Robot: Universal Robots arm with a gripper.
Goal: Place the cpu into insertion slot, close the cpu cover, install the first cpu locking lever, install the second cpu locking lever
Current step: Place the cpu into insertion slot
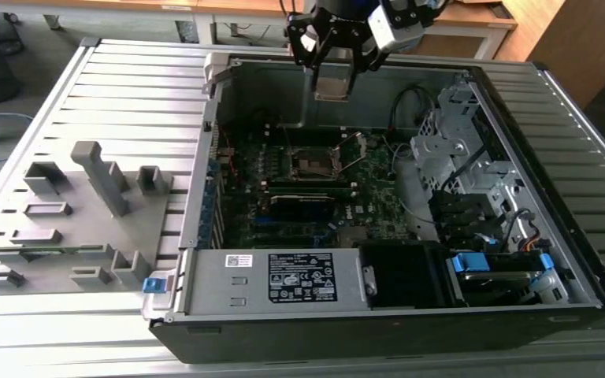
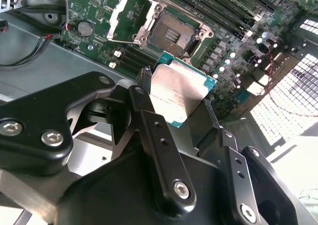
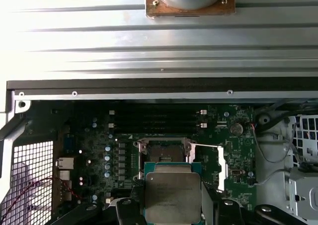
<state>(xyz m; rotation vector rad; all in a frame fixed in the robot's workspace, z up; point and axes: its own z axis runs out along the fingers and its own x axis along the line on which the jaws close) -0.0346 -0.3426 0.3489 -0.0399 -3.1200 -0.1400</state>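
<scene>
**Item:** cpu (image 2: 176, 93), flat square chip, silver-grey top, green rim.
**Location:** raised above motherboard (image 1: 361, 169), at 12 o'clock of insertion slot (image 1: 313, 163) in exterior view, well apart from it.
**Hold:** gripper (image 1: 332, 79) fingers (image 2: 149, 111) pinching two opposite edges.
**Nearby:** cpu cover (image 2: 130, 16) standing open, slot bare.
**Handling (judged):** light, rigid, slick; underside contacts likely fragile, so grip edges only.

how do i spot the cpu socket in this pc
Inside the open computer case lies the green motherboard. Near its middle sits the insertion slot: small, square, black, metal-rimmed, unlike the long narrow memory slots beside it.
</scene>
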